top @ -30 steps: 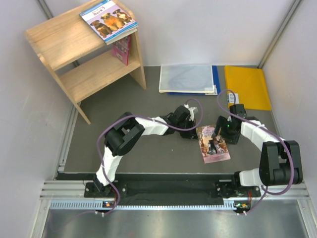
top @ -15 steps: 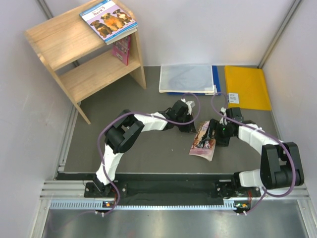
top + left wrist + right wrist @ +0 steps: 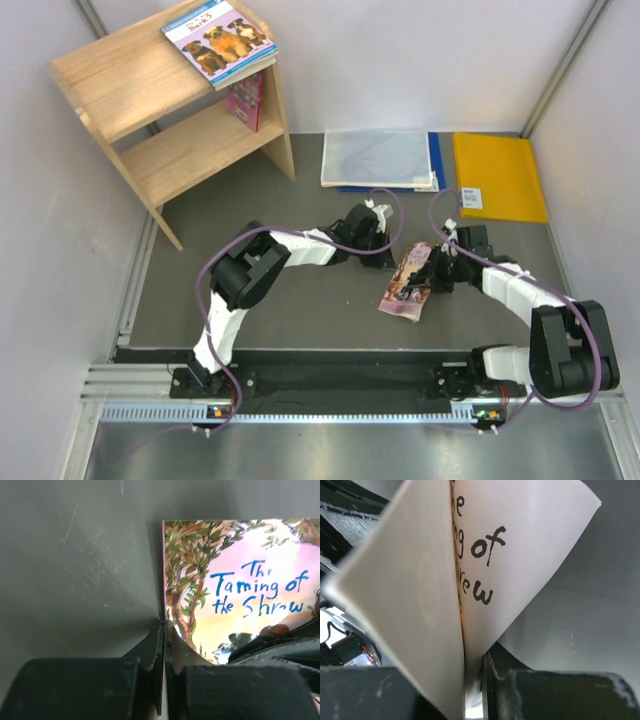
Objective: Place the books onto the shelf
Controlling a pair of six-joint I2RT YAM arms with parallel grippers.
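The pink-purple paperback (image 3: 406,284), with "The Taming of the Shrew" hand-lettered in blue over a painted tree on its cover (image 3: 240,580), sits near the middle of the dark grey table surface (image 3: 330,312), tilted up rather than lying flat, between the two arms. The right gripper (image 3: 432,276) has its black fingers drawn together on it: in the right wrist view the white pages fan apart above and narrow down into the slim gap between the fingers (image 3: 472,690). The left gripper (image 3: 384,256) is closed, its two tips (image 3: 164,626) meeting with nothing visible between them, right at the corner of the book's left edge. Well apart from this, in the far left corner, stands the light unpainted wooden shelf (image 3: 170,150) with two boards and solid sides; a light blue paperback with three dogs (image 3: 220,38) lies on its top board and a reddish paperback (image 3: 246,100) stands beneath at the right side panel. A grey-white folder with a blue edge (image 3: 378,158) and a flat yellow envelope (image 3: 498,176) lie side by side along the far edge.
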